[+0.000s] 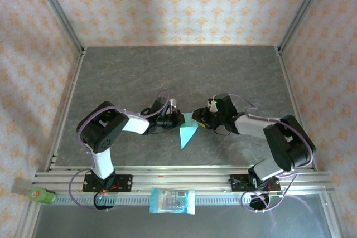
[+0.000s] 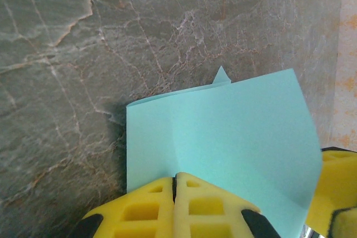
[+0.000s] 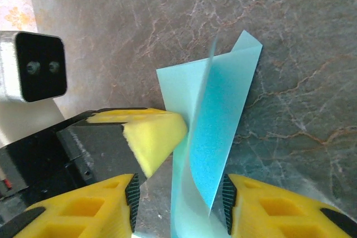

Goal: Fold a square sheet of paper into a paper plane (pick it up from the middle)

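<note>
Two end effectors meet at mid-table over the grey, marble-veined table [image 1: 167, 71], with the thin, light teal-blue sheet of paper [image 1: 188, 132] between them.

1. Sheet of paper — partly folded, plain and unmarked. In the top external view it forms a narrow triangle with its point towards the arm bases. The right wrist view shows one flap standing up off the table, with a second layer behind it.

2. Left end effector [image 1: 174, 119] — clenched; its yellow fingers meet with no gap. The tips rest against the sheet at a faint crease line. Whether a layer is nipped between them cannot be told.

3. Right end effector [image 1: 199, 119] — released; its yellow fingers [image 3: 279, 210] stand apart on either side of the raised flap, with a gap visible on both sides.

4. Blue-and-white printed plastic packet [image 1: 173, 200] — lies on the aluminium rail [image 1: 223, 178] between the two arm bases, well apart from the sheet. Its print is too small to read.

5. Small green object [image 1: 42, 195] — sits at the left end of the rail; no label is legible.
</note>
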{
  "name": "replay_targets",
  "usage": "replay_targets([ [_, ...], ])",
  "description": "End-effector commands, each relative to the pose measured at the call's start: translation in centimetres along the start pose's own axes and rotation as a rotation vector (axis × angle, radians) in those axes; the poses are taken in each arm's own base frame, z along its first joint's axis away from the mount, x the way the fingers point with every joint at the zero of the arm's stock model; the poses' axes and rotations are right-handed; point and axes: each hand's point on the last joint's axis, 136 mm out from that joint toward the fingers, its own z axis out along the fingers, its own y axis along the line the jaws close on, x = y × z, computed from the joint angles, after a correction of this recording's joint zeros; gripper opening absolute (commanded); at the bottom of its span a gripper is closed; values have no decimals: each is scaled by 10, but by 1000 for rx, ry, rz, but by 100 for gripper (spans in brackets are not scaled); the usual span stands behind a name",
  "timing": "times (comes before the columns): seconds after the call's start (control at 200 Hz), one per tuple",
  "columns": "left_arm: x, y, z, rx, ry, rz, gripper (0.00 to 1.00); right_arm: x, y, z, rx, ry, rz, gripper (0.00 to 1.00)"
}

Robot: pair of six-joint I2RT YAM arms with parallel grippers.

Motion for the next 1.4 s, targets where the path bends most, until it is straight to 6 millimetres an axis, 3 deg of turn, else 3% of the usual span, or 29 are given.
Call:
replay_targets([
  [0.0, 12, 24, -3, -70, 34, -29, 2, -2, 3, 2, 0, 24, -47, 45],
  [0.3, 11, 22, -5, -68, 30, -27, 2, -9, -4, 8, -2, 71, -78, 43],
  [0.591, 10, 20, -6, -67, 26, -25, 2, -19, -9, 11, -51, 120, -93, 19],
  [1.021, 10, 18, -11, -65, 19, -18, 2, -15, -17, 20, -47, 177, -104, 10],
  [1.171, 4, 5, -16, -28, 2, -10, 4, -15, -14, 17, -54, 168, -104, 3],
  [1.271, -5, -12, -24, 7, -29, 10, 9, -18, -10, 12, -62, 138, -87, 0],
  [1.391, -17, -29, -40, 28, -89, 51, 23, -22, -8, 6, -60, 74, -37, 0],
])
